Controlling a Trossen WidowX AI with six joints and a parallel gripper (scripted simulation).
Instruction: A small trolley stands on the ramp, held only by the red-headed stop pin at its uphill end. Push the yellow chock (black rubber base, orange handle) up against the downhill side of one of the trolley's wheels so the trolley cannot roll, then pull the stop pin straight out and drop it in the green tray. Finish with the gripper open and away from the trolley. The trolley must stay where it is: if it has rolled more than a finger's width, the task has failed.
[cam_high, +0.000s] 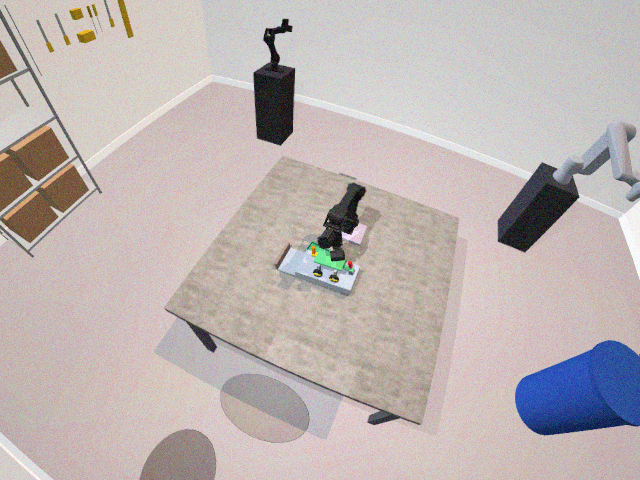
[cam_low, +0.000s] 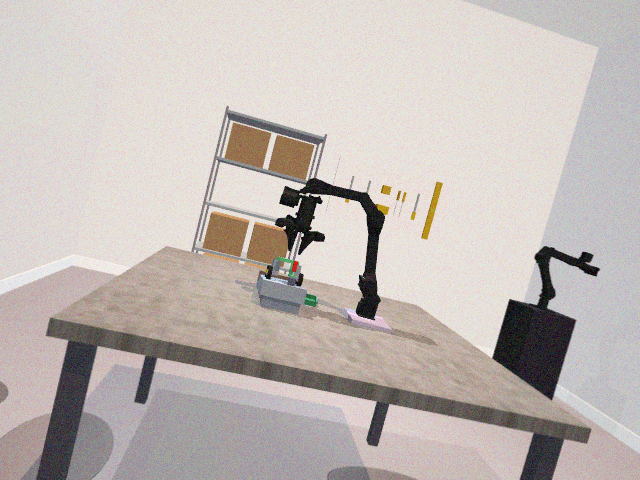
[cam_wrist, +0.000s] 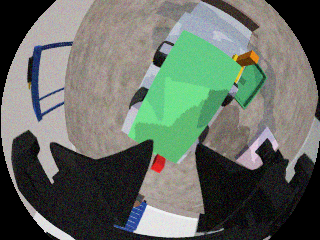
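The trolley (cam_high: 328, 259) (cam_wrist: 180, 85), with a green deck and black wheels, stands on the grey ramp (cam_high: 293, 260) (cam_low: 283, 292) (cam_wrist: 209, 27). The red-headed stop pin (cam_high: 349, 264) (cam_low: 295, 266) (cam_wrist: 158, 163) stands upright at its uphill end. The yellow chock (cam_wrist: 238, 71) with its orange handle (cam_high: 313, 250) (cam_wrist: 247, 58) is at the trolley's downhill, tray-side corner; the deck hides whether it touches a wheel. The green tray (cam_low: 310, 300) (cam_wrist: 263, 79) lies beside the ramp. My gripper (cam_low: 295, 252) (cam_wrist: 175, 146) is partly open and empty, pointing down above the trolley's uphill end, with the pin below the fingers.
A brown board (cam_high: 282, 256) (cam_wrist: 240, 15) stands across the ramp's low end. The arm's pink base plate (cam_high: 356, 235) (cam_low: 379, 323) is on the tray side of the ramp. The trolley's deck is close below the fingers.
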